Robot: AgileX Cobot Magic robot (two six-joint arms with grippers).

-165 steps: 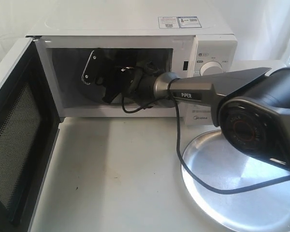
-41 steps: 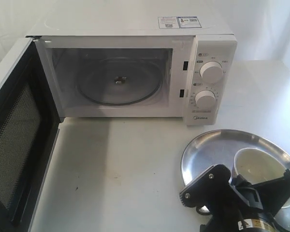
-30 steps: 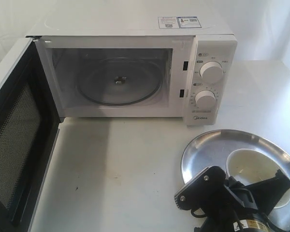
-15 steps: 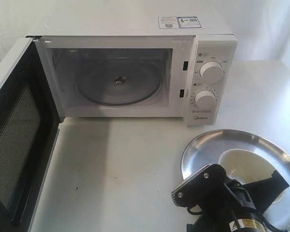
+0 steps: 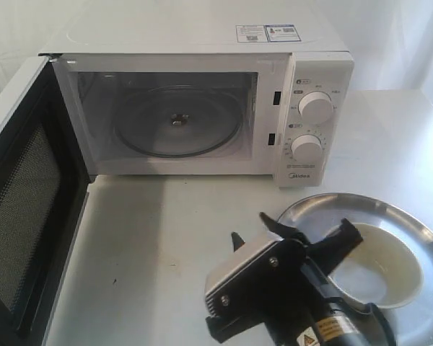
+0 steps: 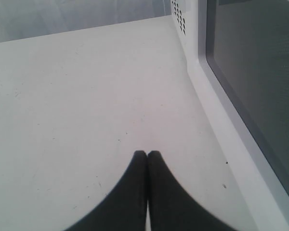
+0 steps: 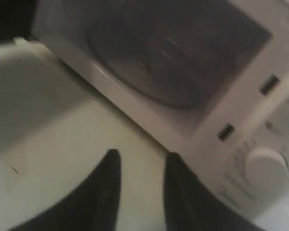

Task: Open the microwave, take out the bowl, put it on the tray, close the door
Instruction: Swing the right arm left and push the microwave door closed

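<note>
The white microwave [image 5: 180, 32] stands open, its door [image 5: 22, 202] swung out to the left with the black mesh facing in. Only the glass turntable [image 5: 177, 122] lies in the cavity. The cream bowl [image 5: 382, 259] sits upright on the silver tray [image 5: 325, 205] at the front right, free of any grip. My right gripper [image 5: 250, 229] hovers just left of the tray, open and holding nothing. Its wrist view shows the fingers [image 7: 142, 156] apart, pointing at the microwave front [image 7: 231, 110]. My left gripper [image 6: 147, 153] is shut over bare table beside the door's outer window [image 6: 260, 72].
The white table [image 5: 166, 238] runs in front of the microwave. Two round knobs [image 5: 316, 106] sit on its right panel. The open door reaches out to the table's front left edge. A white curtain backs the scene.
My right gripper has opened and let go of the bowl, then lifted and swung left off the tray toward the microwave. The bowl stays on the tray.
</note>
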